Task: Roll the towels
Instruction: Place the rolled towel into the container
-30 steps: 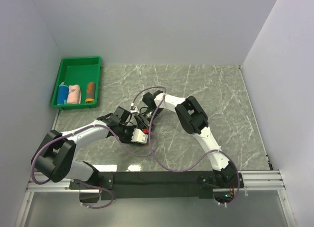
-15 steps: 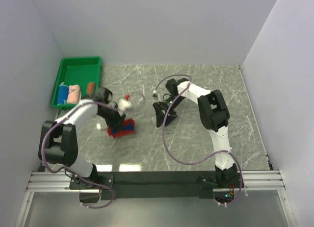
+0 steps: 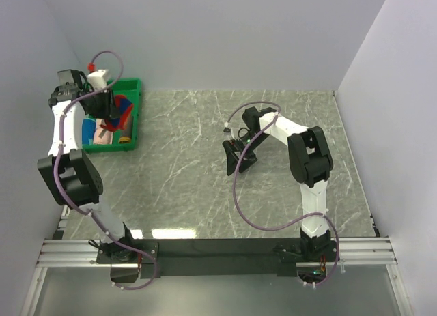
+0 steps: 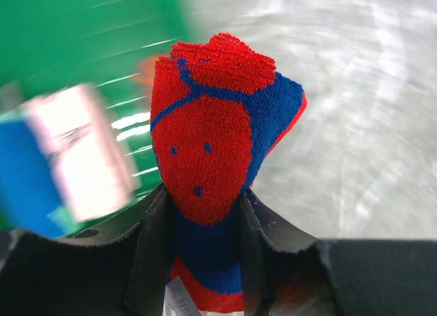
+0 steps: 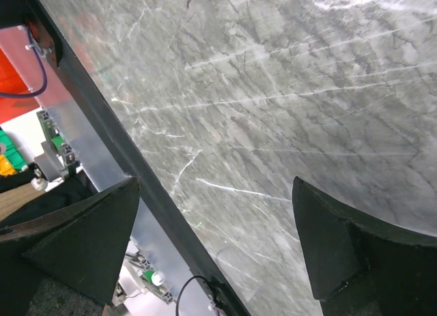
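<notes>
My left gripper (image 3: pixel 116 112) is over the green tray (image 3: pixel 130 87) at the far left, shut on the rolled red-and-blue patterned towel (image 4: pixel 215 145), which also shows in the top view (image 3: pixel 121 106). In the tray lie a rolled blue towel (image 3: pixel 88 132), a rolled pale pink towel (image 3: pixel 102 133) and a rolled orange towel (image 3: pixel 125 134). The left wrist view shows the blue (image 4: pixel 24 173) and pink (image 4: pixel 89 149) rolls blurred below. My right gripper (image 3: pixel 239 160) is open and empty above the bare marble table (image 3: pixel 205 193), its fingertips (image 5: pixel 82 234) wide apart.
The tray stands against the left wall (image 3: pixel 34 91). The back wall and right wall (image 3: pixel 403 125) close in the table. A black rail (image 3: pixel 218 249) with the arm bases runs along the near edge. Purple cables (image 3: pixel 235 193) loop over the table from the right arm.
My left gripper has carried the red-and-blue towel from the table's middle left up over the green tray. My right gripper has drawn back a little to the right, open.
</notes>
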Controlling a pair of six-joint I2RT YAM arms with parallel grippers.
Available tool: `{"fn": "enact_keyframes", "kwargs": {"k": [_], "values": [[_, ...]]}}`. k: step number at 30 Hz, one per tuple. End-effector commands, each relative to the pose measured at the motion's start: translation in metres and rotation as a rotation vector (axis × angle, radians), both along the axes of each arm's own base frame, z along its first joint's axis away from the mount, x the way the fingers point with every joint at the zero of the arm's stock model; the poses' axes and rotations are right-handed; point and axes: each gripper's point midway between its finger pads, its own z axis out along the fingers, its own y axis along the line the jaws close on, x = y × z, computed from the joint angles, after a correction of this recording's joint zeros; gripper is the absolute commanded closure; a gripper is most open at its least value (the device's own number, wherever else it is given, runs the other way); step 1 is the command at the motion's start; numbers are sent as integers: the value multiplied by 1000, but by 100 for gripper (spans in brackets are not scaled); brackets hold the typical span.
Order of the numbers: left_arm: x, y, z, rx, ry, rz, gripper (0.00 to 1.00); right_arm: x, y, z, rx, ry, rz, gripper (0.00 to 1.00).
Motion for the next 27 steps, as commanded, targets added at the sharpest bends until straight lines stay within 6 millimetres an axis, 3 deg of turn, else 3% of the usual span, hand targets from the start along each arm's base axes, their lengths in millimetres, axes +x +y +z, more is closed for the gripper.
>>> {"fn": "enact_keyframes", "kwargs": {"k": [1,4,12,27], "values": [[25,56,-5,119,-4,296,100,6,1,15,16,-64,-5,2],[34,79,-19,192,-1,393,100,6,1,13,12,-60,-4,1],[42,109,-56,356,2,511,100,5,2,8,19,-28,0,1],[58,76,-114,456,115,474,100,9,0,2,19,0,-12,1]]}}
